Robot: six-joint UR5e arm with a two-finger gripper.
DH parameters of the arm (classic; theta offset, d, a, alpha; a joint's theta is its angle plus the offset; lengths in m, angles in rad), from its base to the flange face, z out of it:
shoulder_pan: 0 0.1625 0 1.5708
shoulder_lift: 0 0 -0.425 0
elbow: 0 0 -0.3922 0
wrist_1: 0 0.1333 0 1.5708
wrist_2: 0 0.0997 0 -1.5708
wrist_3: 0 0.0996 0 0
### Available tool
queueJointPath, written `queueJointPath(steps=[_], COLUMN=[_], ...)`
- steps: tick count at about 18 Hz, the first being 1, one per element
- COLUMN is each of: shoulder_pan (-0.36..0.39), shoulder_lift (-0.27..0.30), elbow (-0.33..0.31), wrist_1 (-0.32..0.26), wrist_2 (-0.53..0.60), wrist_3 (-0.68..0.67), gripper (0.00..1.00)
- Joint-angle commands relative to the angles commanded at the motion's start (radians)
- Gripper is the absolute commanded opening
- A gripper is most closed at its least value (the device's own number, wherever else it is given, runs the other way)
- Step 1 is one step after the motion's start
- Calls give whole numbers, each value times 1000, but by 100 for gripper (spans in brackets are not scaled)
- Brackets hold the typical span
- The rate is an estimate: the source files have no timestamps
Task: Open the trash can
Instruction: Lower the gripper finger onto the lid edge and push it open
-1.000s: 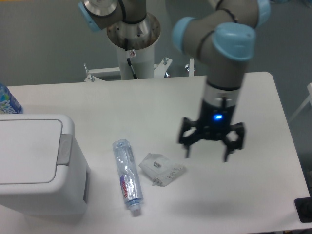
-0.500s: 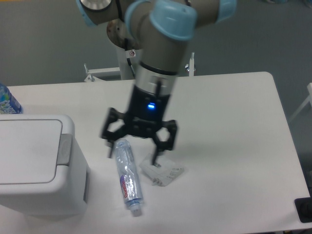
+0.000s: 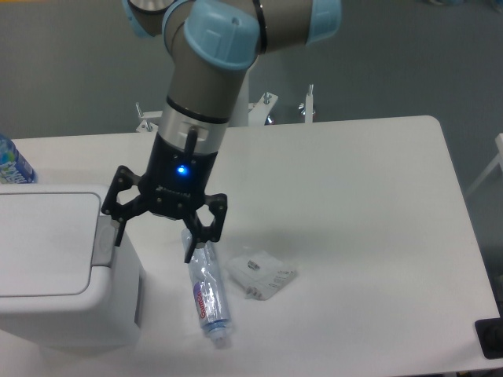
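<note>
The fixed camera looks down on a white tabletop [image 3: 354, 181]. The large boxy white plastic trash can [image 3: 55, 267] with rounded corners stands at the tabletop's near left corner, its flat white lid [image 3: 43, 243] down and closed. A grey rectangular push tab [image 3: 103, 239] sits at the lid's right edge, facing the middle of the tabletop.

The black two-finger gripper [image 3: 154, 229] hangs just right of the trash can, fingers spread wide apart and holding nothing. One finger [image 3: 118, 222] is over or just beside the push tab; whether it touches cannot be told from this angle. The other finger [image 3: 194, 243] points down high above a clear plastic bottle [image 3: 206, 289] with a red label, lying on its side to the right of the trash can. Farther right of the trash can lies a crumpled clear plastic wrapper [image 3: 262, 274]. A blue-labelled bottle [image 3: 12, 163] peeks in behind the trash can at the left edge.

The trash can looks like stiff, smooth, light moulded plastic, so a sideways shove would likely slide the whole body. The push tab is probably the place to act: a straight downward press with one fingertip should release the lid, without any gripping of the slippery shell.
</note>
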Motion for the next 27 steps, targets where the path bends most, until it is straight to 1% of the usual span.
queueJointPath(steps=[11, 27], shoulder_pan=[-11, -11], shoulder_lift=[-9, -11], elbow=[-26, -25], wrist_1=[5, 5], wrist_2=[5, 5], wrist_3=[12, 14], gripper=[100, 100])
